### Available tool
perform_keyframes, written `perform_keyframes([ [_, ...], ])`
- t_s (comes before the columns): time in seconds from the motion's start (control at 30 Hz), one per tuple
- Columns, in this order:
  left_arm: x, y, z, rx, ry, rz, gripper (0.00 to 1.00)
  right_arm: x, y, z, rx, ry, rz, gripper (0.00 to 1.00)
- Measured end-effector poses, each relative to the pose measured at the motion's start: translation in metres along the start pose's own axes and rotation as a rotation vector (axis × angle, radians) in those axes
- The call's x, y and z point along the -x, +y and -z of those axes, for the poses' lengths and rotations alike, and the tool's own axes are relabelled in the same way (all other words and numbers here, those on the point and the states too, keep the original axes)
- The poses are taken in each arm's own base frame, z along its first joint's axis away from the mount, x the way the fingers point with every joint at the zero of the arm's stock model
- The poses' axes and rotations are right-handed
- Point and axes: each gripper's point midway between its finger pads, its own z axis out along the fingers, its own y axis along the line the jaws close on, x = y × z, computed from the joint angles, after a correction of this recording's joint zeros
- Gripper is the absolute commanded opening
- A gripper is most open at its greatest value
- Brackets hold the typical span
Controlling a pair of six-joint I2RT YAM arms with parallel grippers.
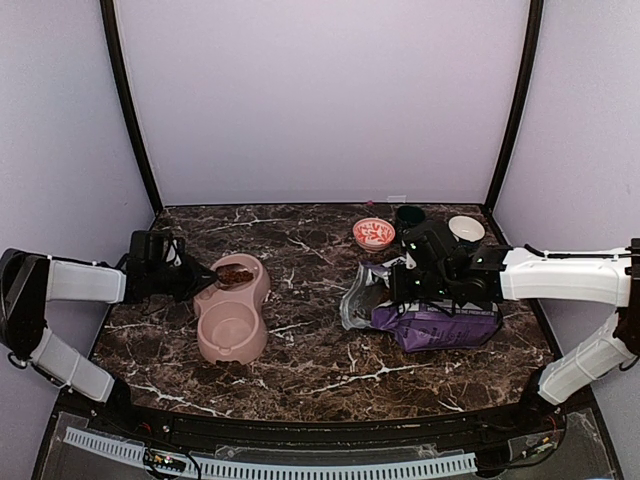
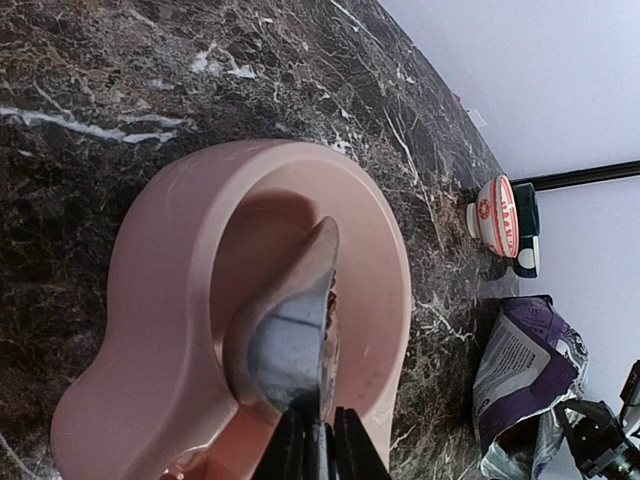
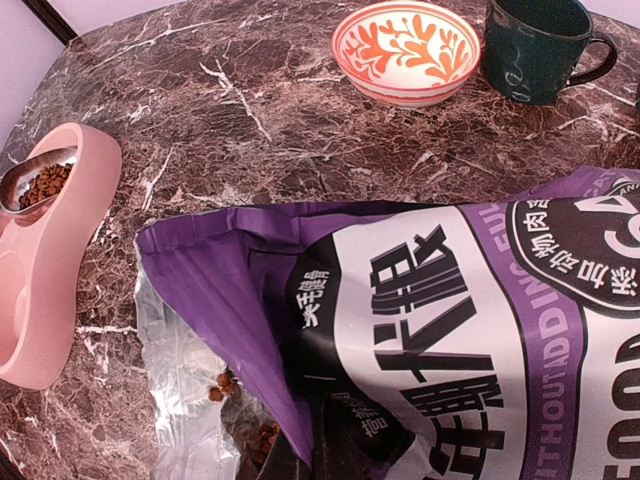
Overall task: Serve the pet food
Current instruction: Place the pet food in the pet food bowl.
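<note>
Dark marble table (image 1: 300, 350), pale lilac walls, one arm reaching in from each side. Left claw (image 2: 320, 447) is clamped tight on the handle of a metal scoop (image 2: 285, 335). The kibble (image 3: 45, 183) sits in the scoop's cup as a small heap, held over the far well of the pink bowl (image 1: 232, 335). Key relation: the load lies straight out past the left fingertips, handle axis running from the claw toward table centre, cup above the well and, as far as I can tell, not touching it. The left arm is about as near as the right, forearm low and roughly level, coming in from the left edge. In the left wrist view the cup looks rolled partway onto its side, so my guess is the next move is a wrist roll about the handle to tip the load out. The well under it looks bare pink. More kibble shows inside the open mouth of the purple bag (image 3: 450, 300), which lies flat on the right. Right claw (image 1: 400, 288) sits on the bag near its mouth with its fingers hidden, so I can't tell whether it grips. Patterned dish (image 3: 405, 50) and dark mug (image 3: 530, 45) stand behind the bag.
</note>
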Motion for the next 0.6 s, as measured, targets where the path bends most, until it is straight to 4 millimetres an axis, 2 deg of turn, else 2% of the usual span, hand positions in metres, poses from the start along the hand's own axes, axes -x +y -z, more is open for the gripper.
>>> perform_keyframes([
  [0.6, 0.012, 0.003, 0.016, 0.123, -0.018, -0.113, 0.00, 0.000, 0.000, 0.000, 0.003, 0.001, -0.003, 0.00],
])
